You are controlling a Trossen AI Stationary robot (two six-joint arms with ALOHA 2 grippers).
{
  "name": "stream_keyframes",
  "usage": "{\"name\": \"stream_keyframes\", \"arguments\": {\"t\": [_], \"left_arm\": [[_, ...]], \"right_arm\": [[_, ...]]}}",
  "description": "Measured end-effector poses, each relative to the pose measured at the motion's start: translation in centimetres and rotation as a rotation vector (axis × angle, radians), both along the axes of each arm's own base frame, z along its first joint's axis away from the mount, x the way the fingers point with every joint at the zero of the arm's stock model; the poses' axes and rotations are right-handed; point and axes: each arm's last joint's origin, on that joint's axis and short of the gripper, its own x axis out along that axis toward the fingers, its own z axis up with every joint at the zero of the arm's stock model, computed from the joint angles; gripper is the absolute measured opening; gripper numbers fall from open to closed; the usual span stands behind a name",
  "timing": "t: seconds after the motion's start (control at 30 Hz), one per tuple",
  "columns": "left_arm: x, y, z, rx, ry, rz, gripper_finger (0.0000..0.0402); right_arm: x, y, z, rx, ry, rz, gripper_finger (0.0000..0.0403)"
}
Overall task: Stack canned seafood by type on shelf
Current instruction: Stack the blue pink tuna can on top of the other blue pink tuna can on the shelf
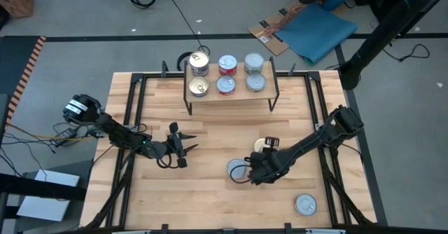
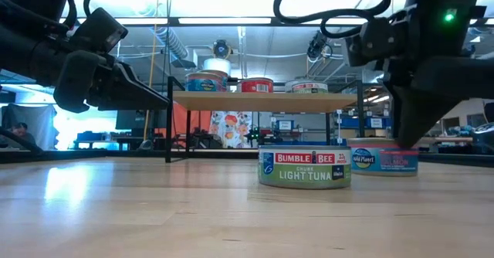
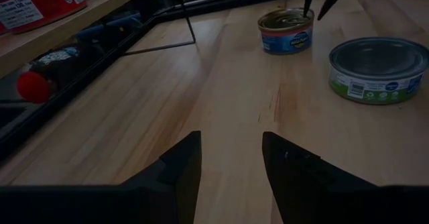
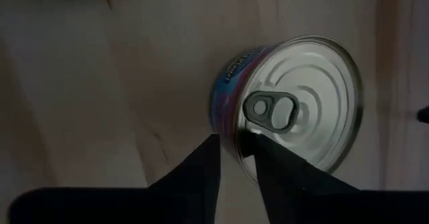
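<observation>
The shelf (image 1: 231,97) stands at the table's far middle, and several tins rest on it: gold-topped (image 1: 199,87), red-labelled (image 1: 226,85) and silver-topped (image 1: 256,83). On the table stand a blue-labelled tin with a pull tab (image 4: 295,110), a green-labelled light tuna tin (image 2: 304,167) and a third tin (image 1: 305,205). My right gripper (image 4: 232,140) points steeply down over the blue-labelled tin's rim with a narrow gap between its fingers. My left gripper (image 3: 231,140) hovers open left of centre, with nothing between its fingers. My right gripper stands over the rim (image 4: 231,127) of the blue-labelled tin from above, one finger outside the wall and one over the lid. I cannot tell whether the fingertips touch it. The tin stands upright on the table.
The green-labelled tin (image 1: 238,169) sits close beside my right gripper (image 1: 262,158), toward the table's left. The shelf's thin black legs (image 3: 188,23) stand on the far side. Bare wood lies between my left gripper (image 1: 187,147) and the tins.
</observation>
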Motion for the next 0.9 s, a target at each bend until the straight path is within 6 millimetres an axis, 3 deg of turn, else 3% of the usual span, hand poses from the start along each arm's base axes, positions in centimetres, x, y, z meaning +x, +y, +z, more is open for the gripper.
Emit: {"name": "stream_keyframes", "arguments": {"t": [0.3,0.63,0.9], "left_arm": [[0.0,0.0,0.0,0.001,0.0,0.0,0.0163],[0.0,0.0,0.0,0.0,0.0,0.0,0.0163],[0.0,0.0,0.0,0.0,-0.001,0.0,0.0163]], "right_arm": [[0.1,-0.3,0.0,-0.03,0.023,0.087,0.0008],[0.5,-0.2,0.7,0.026,0.035,0.102,0.0004],[0.8,-0.5,3.7,0.103,-0.073,0.087,0.0002]]}}
